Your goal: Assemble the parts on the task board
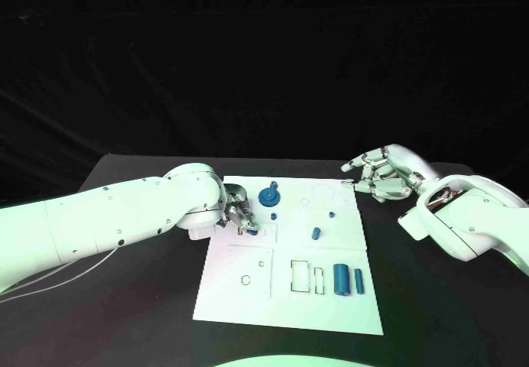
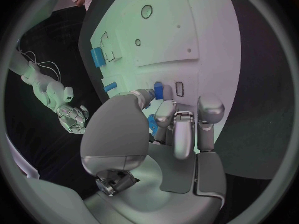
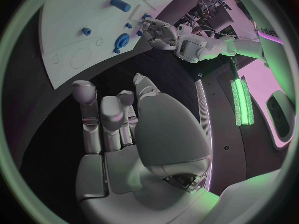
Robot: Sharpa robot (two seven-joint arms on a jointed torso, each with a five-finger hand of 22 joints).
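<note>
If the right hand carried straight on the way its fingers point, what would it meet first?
Probably the far right corner of the task board: the right hand points at it from just beyond the edge. Depth is unclear.

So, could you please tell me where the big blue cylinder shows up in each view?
Head view: cylinder on the board's near right part, beside the rectangular outlines.
Left wrist view: cylinder at the board's edge, next to the same outlines, beyond the fingertips.
Right wrist view: cylinder out of frame.
Shared landmark: the white board.
</note>
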